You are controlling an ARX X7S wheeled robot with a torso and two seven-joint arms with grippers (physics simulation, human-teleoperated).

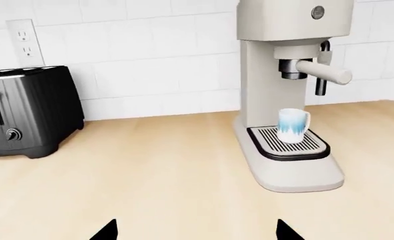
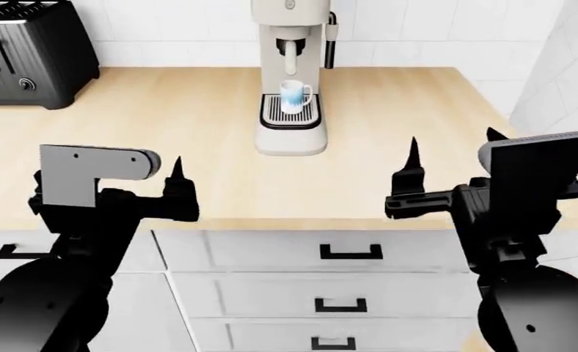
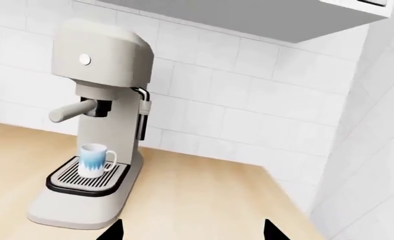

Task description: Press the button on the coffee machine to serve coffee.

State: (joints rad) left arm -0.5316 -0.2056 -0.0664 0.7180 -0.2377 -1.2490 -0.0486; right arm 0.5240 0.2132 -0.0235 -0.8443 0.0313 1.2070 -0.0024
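Both pincers, left pincer (image 2: 177,192) and right pincer (image 2: 452,158), open, empty, over near bench (image 2: 172,139) edge, upright coffee machine (image 2: 289,81) far, button (image 2: 290,4) facing robot.

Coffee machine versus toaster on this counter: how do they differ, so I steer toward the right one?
The coffee machine is tall, cream-beige and stands at the middle of the counter's back; the toaster is low, black, ribbed and sits at the far left. The coffee machine holds a blue-and-white mug on its slotted drip tray; the toaster holds nothing visible. The coffee machine's control is a round button high on its face; the toaster has a side lever and knob. Both back onto the tiled wall.
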